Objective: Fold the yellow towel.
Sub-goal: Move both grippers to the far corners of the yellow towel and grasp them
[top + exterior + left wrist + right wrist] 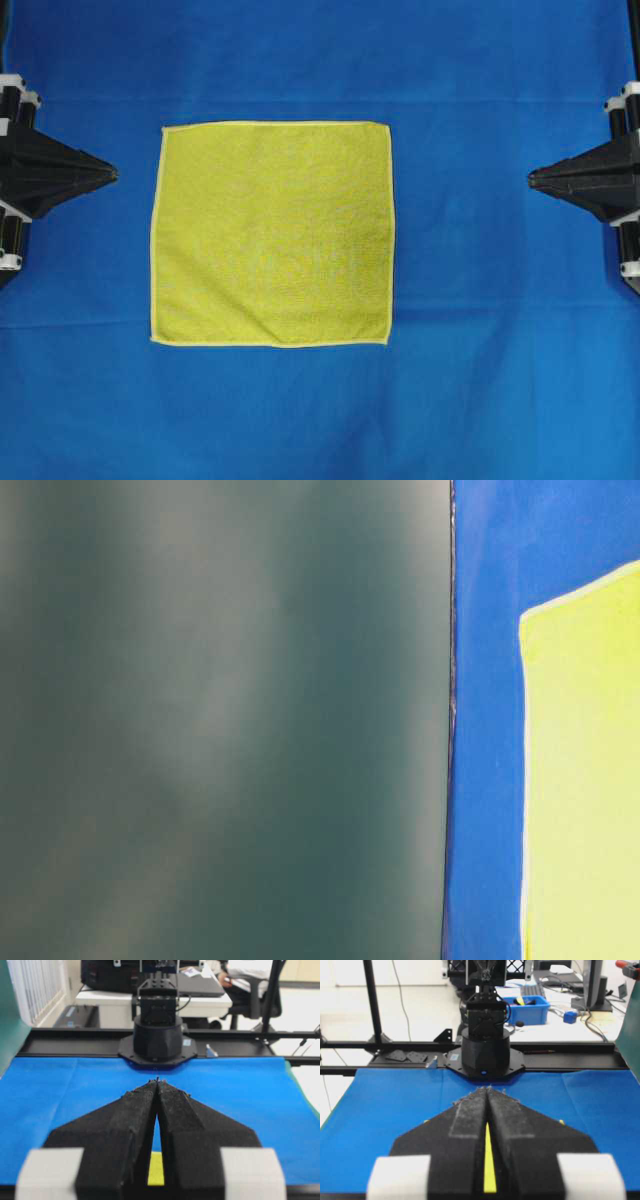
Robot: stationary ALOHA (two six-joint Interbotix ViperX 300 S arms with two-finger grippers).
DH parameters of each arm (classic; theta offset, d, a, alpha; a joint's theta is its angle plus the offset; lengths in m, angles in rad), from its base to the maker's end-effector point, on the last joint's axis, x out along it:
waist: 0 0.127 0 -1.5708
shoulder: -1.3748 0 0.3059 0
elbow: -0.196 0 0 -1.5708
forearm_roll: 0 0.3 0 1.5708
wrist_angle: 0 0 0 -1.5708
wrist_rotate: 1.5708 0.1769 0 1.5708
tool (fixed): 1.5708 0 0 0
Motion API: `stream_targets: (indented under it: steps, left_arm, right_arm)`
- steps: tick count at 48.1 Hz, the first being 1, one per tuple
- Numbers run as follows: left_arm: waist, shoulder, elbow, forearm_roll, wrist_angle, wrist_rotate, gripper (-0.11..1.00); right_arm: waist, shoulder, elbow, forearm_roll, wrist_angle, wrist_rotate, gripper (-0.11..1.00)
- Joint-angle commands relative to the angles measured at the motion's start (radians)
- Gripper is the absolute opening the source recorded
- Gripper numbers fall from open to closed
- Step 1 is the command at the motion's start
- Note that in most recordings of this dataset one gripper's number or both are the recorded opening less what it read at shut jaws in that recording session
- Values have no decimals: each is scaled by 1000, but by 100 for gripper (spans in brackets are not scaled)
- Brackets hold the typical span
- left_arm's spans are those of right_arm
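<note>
The yellow towel (272,233) lies flat and unfolded as a square in the middle of the blue cloth (480,330), its pale hem showing all round. In the table-level view the yellow towel (585,780) fills the right side. My left gripper (112,174) points at the towel from the left edge, shut and empty, a short way off its left hem. My right gripper (532,178) mirrors it at the right edge, shut and empty, farther from the right hem. Through the slits behind the closed tips, the towel (156,1169) (489,1167) shows as a yellow strip in each wrist view.
The blue cloth covers the whole work surface. A blurred dark green panel (220,720) fills the left of the table-level view. Each wrist view looks across at the opposite arm's black base (158,1040) (485,1047) on its rail beyond the cloth.
</note>
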Motion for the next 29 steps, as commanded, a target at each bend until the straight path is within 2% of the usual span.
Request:
stream_targets:
  steps: [1, 5, 13, 29]
  left_arm:
    - [11, 14, -29, -28, 35, -8, 0]
    - [23, 15, -37, -26, 87, -6, 0]
    - [84, 44, -35, -26, 166, -6, 0]
    - [230, 202, -31, -26, 176, -9, 1]
  right_arm:
    - [-8, 17, -21, 8, -6, 3, 0]
    - [-25, 52, -38, 8, 3, 8, 0]
    - [-109, 179, -98, 9, 78, 32, 0]
    - [-268, 480, -215, 8, 172, 44, 1]
